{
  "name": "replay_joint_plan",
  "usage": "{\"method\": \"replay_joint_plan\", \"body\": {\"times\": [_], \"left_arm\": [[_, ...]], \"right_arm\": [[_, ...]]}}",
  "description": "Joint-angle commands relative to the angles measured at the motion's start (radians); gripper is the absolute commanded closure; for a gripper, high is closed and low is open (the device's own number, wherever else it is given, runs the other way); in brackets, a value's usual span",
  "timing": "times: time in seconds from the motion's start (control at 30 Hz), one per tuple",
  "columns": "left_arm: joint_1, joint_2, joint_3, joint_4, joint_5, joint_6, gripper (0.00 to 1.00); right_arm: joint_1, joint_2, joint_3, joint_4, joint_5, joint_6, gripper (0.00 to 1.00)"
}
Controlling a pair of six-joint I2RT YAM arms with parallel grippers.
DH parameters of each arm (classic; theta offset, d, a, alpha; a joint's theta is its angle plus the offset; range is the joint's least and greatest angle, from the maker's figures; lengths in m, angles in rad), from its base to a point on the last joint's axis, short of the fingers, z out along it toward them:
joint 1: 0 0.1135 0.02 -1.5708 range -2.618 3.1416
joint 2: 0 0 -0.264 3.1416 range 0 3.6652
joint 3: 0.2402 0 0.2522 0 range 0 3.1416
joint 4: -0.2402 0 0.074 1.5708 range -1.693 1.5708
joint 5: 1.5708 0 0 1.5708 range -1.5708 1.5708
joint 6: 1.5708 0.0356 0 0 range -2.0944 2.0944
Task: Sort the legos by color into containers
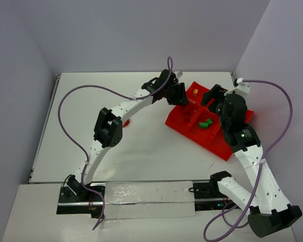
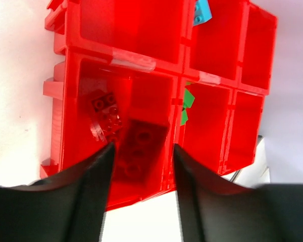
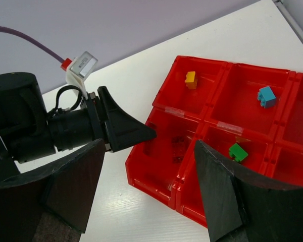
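The red tray (image 1: 178, 122) with dividers lies right of centre. My left gripper (image 1: 179, 95) hovers open over its near-left compartment (image 2: 70, 116). A dark red brick (image 2: 141, 143) shows blurred between the fingers without touching them. Another red brick (image 2: 103, 103) lies beside it. Green bricks (image 1: 206, 122) sit in a middle compartment and also show in the right wrist view (image 3: 238, 152). A teal brick (image 3: 266, 96) and a yellow brick (image 3: 191, 79) lie in the far compartments. My right gripper (image 1: 210, 97) is open and empty above the tray, facing the left gripper's finger (image 3: 126, 128).
A small red piece (image 1: 125, 122) lies on the white table beside the left arm's elbow. The enclosure walls stand close behind and to the right of the tray. A purple cable (image 1: 76, 96) loops over the left half of the table.
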Motion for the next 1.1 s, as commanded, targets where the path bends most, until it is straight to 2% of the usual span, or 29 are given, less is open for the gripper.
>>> {"method": "replay_joint_plan", "body": {"times": [0.0, 0.03, 0.2, 0.33, 0.4, 0.5, 0.6, 0.7, 0.83, 0.9, 1.07], "left_arm": [[-0.008, -0.006, 0.049, 0.057, 0.011, -0.014, 0.4], [-0.008, -0.012, 0.051, 0.057, 0.008, -0.012, 0.36], [-0.008, -0.063, 0.048, 0.041, -0.017, 0.012, 0.32], [0.0, -0.156, 0.004, -0.013, -0.075, 0.065, 0.34], [0.019, -0.278, -0.083, -0.026, -0.124, 0.088, 0.35], [0.103, -0.484, -0.325, -0.025, -0.203, 0.099, 0.35], [0.232, -0.627, -0.533, -0.051, -0.242, 0.092, 0.36], [0.316, -0.762, -0.656, -0.095, -0.317, 0.12, 0.35], [0.408, -0.834, -0.757, -0.178, -0.434, 0.142, 0.35], [0.445, -0.852, -0.792, -0.222, -0.465, 0.131, 0.36], [0.531, -0.889, -0.869, -0.236, -0.463, 0.092, 0.36]], "right_arm": [[-0.004, -0.029, -0.003, -0.001, 0.011, -0.01, 0.21], [-0.004, -0.029, -0.003, -0.003, 0.007, -0.011, 0.21], [-0.003, -0.017, 0.002, -0.006, -0.004, -0.009, 0.21], [-0.004, 0.001, 0.005, 0.002, -0.051, -0.015, 0.21], [-0.001, 0.041, 0.02, 0.007, -0.13, -0.026, 0.22], [0.052, 0.12, 0.05, 0.005, -0.194, -0.045, 0.22], [0.147, 0.227, 0.1, -0.002, -0.2, -0.078, 0.22], [0.249, 0.345, 0.167, -0.009, -0.26, -0.104, 0.22], [0.392, 0.575, 0.283, -0.051, -0.293, -0.212, 0.2], [0.499, 0.701, 0.403, -0.116, -0.285, -0.285, 0.18], [0.575, 0.966, 0.633, -0.202, -0.284, -0.305, 0.17]]}}
